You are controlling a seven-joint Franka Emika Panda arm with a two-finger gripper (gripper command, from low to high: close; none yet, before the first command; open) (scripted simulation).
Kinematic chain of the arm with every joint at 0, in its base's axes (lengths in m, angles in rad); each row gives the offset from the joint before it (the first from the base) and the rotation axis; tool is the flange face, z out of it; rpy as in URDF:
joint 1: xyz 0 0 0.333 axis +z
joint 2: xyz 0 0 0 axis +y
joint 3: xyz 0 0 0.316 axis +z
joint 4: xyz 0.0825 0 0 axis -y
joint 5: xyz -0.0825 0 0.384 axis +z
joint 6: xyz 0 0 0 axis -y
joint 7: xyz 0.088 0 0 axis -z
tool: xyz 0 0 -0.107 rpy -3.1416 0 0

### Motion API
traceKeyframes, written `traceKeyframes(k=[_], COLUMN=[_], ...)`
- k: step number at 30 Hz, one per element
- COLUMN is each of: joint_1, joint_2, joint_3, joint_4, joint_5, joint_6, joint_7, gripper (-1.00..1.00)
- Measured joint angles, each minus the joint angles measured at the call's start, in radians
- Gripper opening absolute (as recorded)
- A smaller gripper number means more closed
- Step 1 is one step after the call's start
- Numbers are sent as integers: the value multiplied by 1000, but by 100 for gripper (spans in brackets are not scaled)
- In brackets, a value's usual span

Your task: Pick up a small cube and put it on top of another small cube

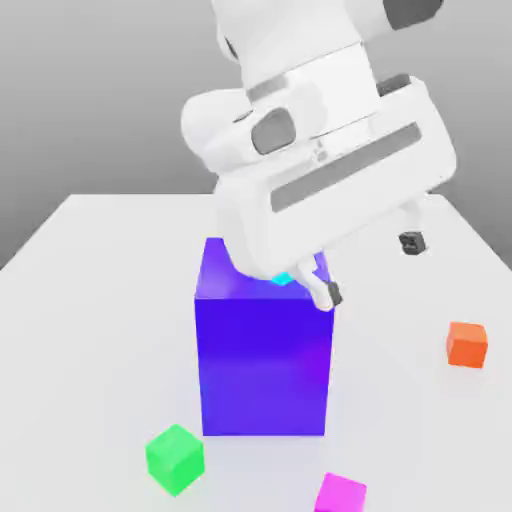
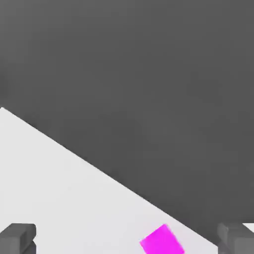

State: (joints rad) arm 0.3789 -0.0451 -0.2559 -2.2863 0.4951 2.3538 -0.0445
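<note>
Magenta cube (image 1: 341, 495) is lying on the table (image 1: 90, 330) at the exterior view's 5 o'clock from the big blue-violet block (image 1: 265, 365), part of it running past the picture edge. Probably handling light and stiff: plain flat faces, no handle, nothing looking fragile; slipperiness I'm not able to judge. Best hold, I'm guessing: two opposite side faces, around mid-height, jaws squared to them. It's sitting turned, so wrist is needing a twist. A skewed pinch would be risking a spin or a squirt-out.

Going outward, clock from the magenta cube. Green cube (image 1: 175, 460), the stacking spot: resting between 9 and 10, same sort of size, its top also turned, so placing is calling for care; an off-center release could be tipping the stack. Block: standing tall at 11, near both cubes, the main obstacle; gripper or arm could be clipping it on the way down. Cyan cube (image 1: 283, 278): peeking out by the block's top, mostly hidden, looking like it's resting up there; a low sweep might be knocking it. Orange cube (image 1: 467, 345): sitting between 1 and 2, well apart, not interfering.

Gripper (image 1: 372, 268) is hanging tilted at 12, high up, fingers standing wide apart, gripping nothing. It's needing to be leveled and lowered.
</note>
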Motion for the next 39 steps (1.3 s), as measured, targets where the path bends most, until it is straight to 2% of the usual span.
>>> traceKeyframes(k=[4, 8, 13, 19, 23, 24, 29, 30, 31, 33, 35, 39], joint_1=[19, 24, 43, 105, 78, 63, 63, 56, 64, 89, 110, 61], joint_2=[122, 225, 320, 385, 503, 531, 531, 540, 535, 490, 424, 322], joint_3=[10, 25, 28, -24, 17, 33, 33, 38, 31, 5, -23, -44], joint_4=[-4, -12, -28, -52, -28, -20, -20, -12, -16, -31, -47, -29], joint_5=[27, 13, -65, -245, -219, -201, -202, -187, -196, -223, -260, -229], joint_6=[35, 89, 177, 294, 396, 371, 367, 319, 348, 367, 331, 269], joint_7=[-116, -207, -281, -311, -355, -367, -367, -375, -374, -354, -326, -389], gripper=[0, 0, 0, 0, 0, -100, -100, -100, -100, -100, -100, -100])
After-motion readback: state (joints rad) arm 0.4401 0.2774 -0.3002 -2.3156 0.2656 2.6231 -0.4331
